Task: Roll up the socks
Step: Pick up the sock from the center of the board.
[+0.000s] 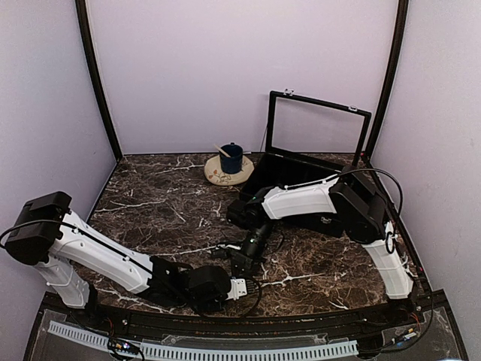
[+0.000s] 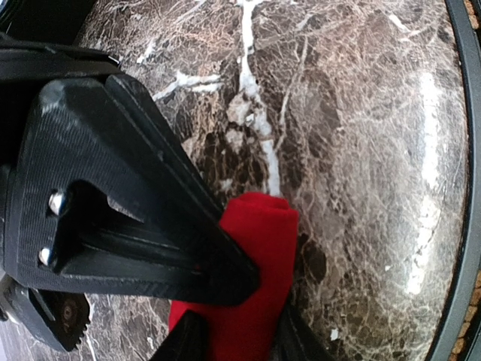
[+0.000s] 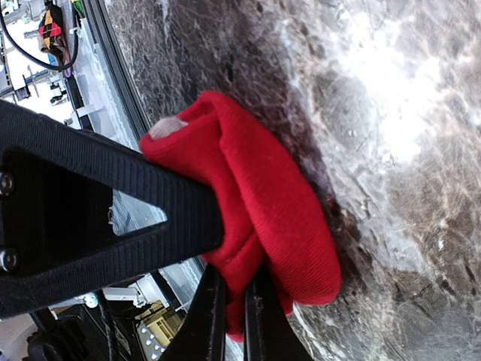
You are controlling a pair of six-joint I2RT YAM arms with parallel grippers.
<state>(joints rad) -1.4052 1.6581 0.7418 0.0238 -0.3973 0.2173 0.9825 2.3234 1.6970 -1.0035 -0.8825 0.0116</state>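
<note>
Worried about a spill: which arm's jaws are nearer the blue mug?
Right. The jaws of the right arm hold the red sock near the table's near edge, only slightly nearer the blue mug; those of the left arm are just beside them.

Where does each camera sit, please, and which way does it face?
Top external: above and behind the bases, looking down across the marble table; left arm and right arm show.
Left wrist: on the left arm, facing the table; left end effector is about to close on the red sock.
Right wrist: on the right arm, facing the table's near edge; right end effector grips it.
Shared: both wrist views show that sock.
</note>
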